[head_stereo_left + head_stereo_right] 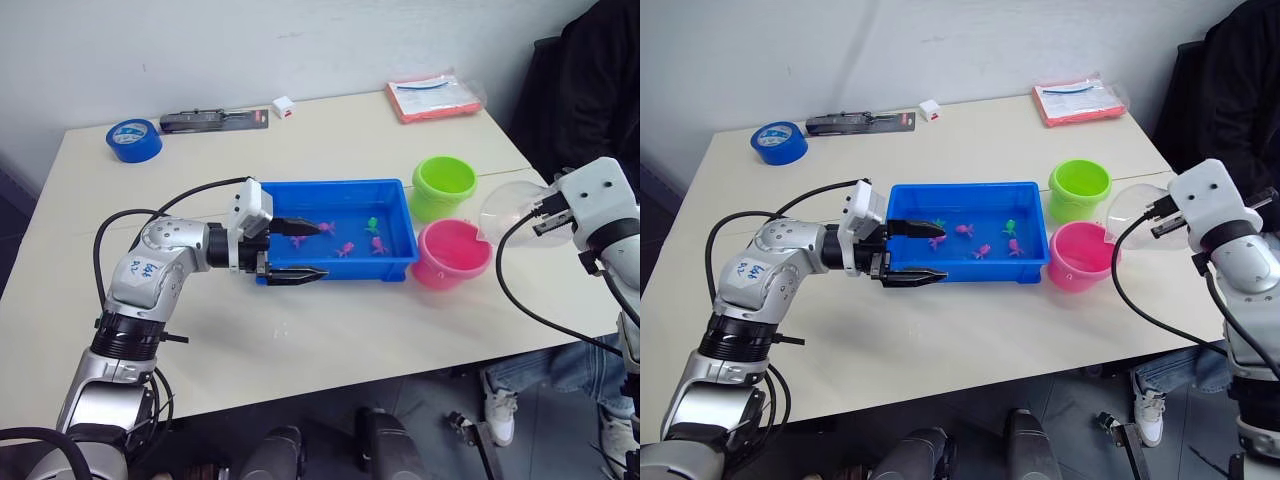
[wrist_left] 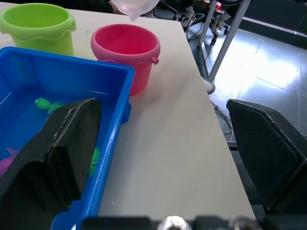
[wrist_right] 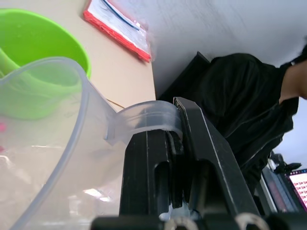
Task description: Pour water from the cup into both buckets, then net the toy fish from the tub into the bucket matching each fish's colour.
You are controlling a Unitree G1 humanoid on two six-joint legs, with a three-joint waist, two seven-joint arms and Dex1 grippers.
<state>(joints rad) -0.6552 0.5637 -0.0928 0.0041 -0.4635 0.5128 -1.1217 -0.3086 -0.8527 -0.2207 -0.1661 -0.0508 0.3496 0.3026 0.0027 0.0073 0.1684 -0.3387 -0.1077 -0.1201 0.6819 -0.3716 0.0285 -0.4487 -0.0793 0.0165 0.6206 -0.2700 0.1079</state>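
The cup [image 1: 512, 212] is tipped on its side above the pink bucket [image 1: 452, 254], on the right of the worktop [image 1: 330, 340]. The right end effector [image 3: 165, 158] pinches the cup's handle. This looks like the pouring step (pink first, I think). Next the cup must move to the green bucket [image 1: 444, 185], just behind. The left end effector [image 1: 300, 250] is spread wide over the near left rim of the tub [image 1: 340, 190].

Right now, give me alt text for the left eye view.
The right gripper tilts a clear plastic cup over the bright pink bucket, beside the lime green bucket. The open left gripper straddles the blue tub's near rim.
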